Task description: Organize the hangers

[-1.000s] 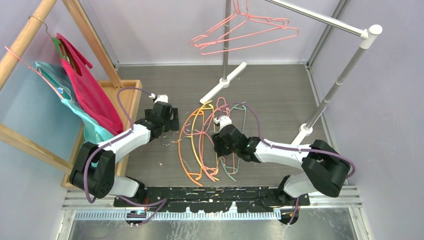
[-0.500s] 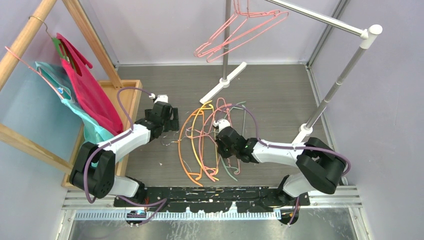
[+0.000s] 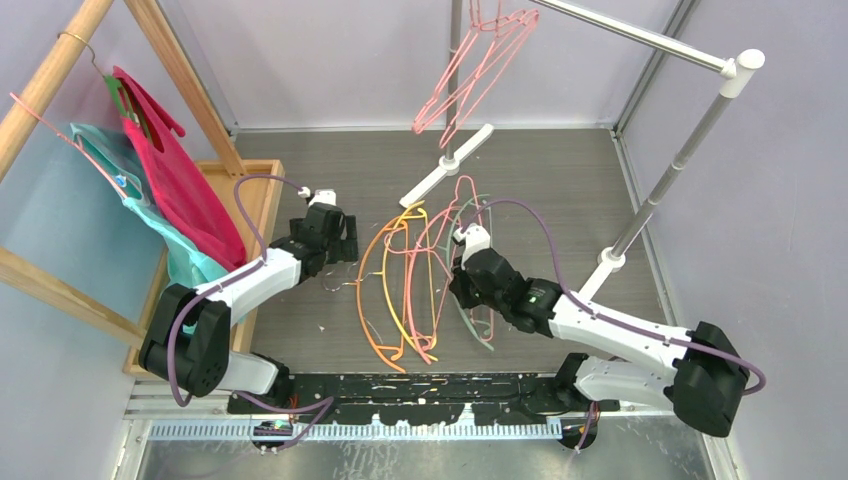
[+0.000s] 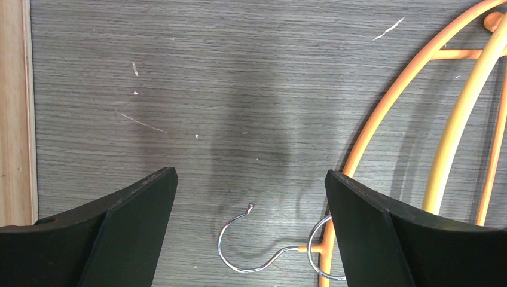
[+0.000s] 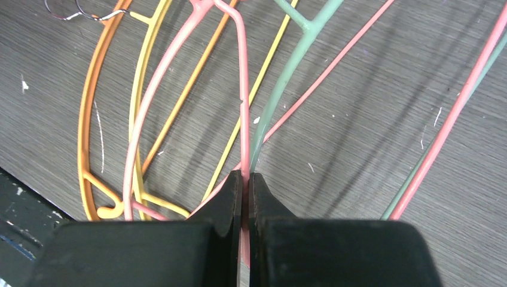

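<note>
Pink plastic, thin as wire, pinched in the right gripper (image 5: 245, 177), fingers closed flat on one bar of a pink hanger (image 5: 241, 101). Runs straight out ahead of the fingertips, long axis pointing roughly from the near side towards the white foot (image 3: 455, 165) of the rail (image 3: 640, 35). Hard to tell whether clear of the table (image 3: 560, 200) or dragging on it. Hook end not to be made out.

Spread just on the near side of that foot: the loose hangers (image 3: 395, 290), orange and yellow towards the left. Pale green hanger (image 5: 287, 72) passing right beside the closed fingertips.

Wide open and holding nothing: the left gripper (image 4: 251, 176), low over bare table, left of the foot and nearer than it. Under the gap, a metal hook (image 4: 245, 257). Just to the right of it, an orange hanger (image 4: 382, 119) bowing away.

High above the foot, hanging tilted: a few more pink hangers (image 3: 470, 80), hooks out of frame.

Probably next: letting the gripped hanger go, to stay among the others on the table. Worth watching the green and pink bars crossing beside the fingers, likely to snag.
</note>
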Controlling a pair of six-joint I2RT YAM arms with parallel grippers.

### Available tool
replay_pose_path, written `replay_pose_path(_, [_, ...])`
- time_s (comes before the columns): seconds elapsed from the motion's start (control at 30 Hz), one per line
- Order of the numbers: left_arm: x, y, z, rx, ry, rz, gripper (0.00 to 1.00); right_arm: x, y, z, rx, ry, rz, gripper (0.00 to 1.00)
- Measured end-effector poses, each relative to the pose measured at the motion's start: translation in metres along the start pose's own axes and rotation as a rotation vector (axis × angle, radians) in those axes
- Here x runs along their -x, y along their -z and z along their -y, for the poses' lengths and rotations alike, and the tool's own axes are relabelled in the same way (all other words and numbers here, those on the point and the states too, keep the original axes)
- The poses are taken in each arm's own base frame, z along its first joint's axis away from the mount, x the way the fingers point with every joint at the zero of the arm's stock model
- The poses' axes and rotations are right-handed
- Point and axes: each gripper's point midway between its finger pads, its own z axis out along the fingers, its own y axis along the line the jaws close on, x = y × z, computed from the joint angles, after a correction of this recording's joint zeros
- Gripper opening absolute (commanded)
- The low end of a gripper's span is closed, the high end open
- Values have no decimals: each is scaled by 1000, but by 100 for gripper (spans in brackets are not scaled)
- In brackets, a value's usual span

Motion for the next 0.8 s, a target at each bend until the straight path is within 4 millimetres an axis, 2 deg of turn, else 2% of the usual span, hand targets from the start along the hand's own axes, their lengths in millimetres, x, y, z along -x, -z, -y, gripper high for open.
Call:
replay_pose_path(0.1, [0, 0, 0, 0, 0, 0, 98, 5, 4, -2, 13, -7, 19, 7])
replay_pose_path(0.23, [0, 0, 0, 0, 0, 1, 98, -9, -6, -5, 23, -8, -38, 14])
replay_pose_path(0.37, [0, 0, 0, 0, 0, 1, 98, -24, -20, -8, 27, -8, -90, 15])
replay_pose_path(0.63, [0, 0, 0, 0, 0, 1, 98, -33, -35, -8, 24, -6, -106, 14])
replay_pose_path(0.8, [1, 1, 0, 0, 1, 2, 98, -49, -47, -3, -1, 0, -144, 22])
